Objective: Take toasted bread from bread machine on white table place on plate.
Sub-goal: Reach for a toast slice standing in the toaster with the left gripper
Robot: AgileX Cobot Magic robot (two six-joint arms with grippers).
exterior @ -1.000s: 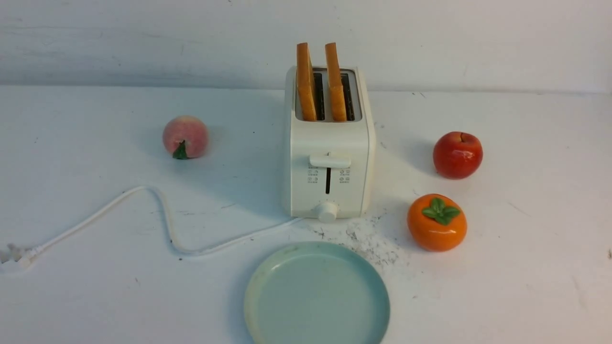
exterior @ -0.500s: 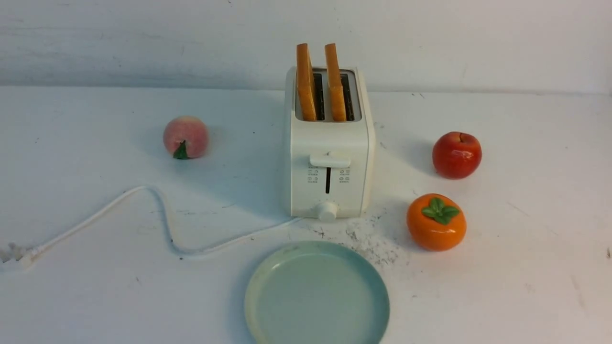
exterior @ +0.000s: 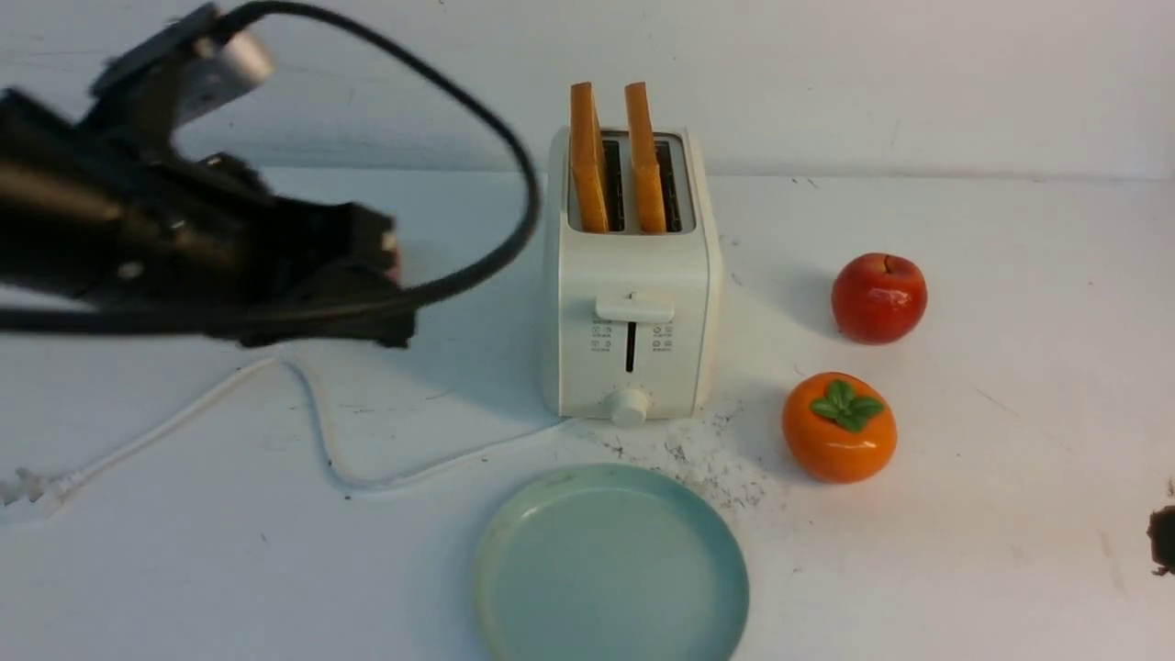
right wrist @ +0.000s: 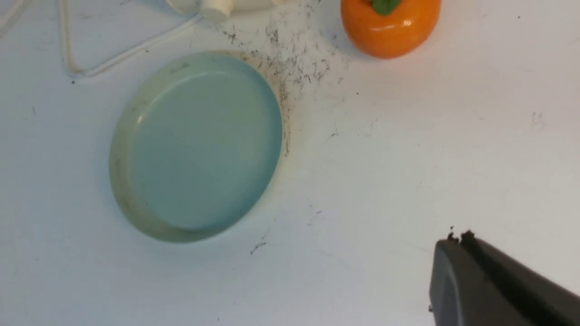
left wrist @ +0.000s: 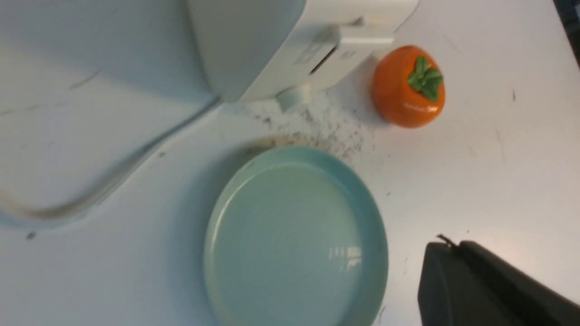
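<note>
The cream-white bread machine (exterior: pixel 632 275) stands mid-table on the white table (exterior: pixel 1010 229). Two slices of toasted bread stick up from its slots, one on the left (exterior: pixel 587 156) and one on the right (exterior: pixel 644 156). The pale blue-green plate (exterior: pixel 610 565) lies empty in front of it. My left gripper (exterior: pixel 390 285) hangs blurred to the left of the bread machine, shut and holding nothing (left wrist: pixel 453 244). Only the tip of my right gripper (exterior: pixel 1162 540) shows at the table's right edge; it is shut and empty (right wrist: pixel 457 237), off to the right of the plate (right wrist: pixel 195 145).
A red apple (exterior: pixel 878 298) and an orange persimmon (exterior: pixel 838 427) sit right of the bread machine. Its white cord (exterior: pixel 312 413) snakes across the table to the left. Dark specks (exterior: pixel 707 468) lie between plate and persimmon. The left arm covers the far-left area.
My left arm has swung into the front view from the left and now covers the peach. The right gripper's tip has appeared at the right edge. Toast, plate and fruit have not moved.
</note>
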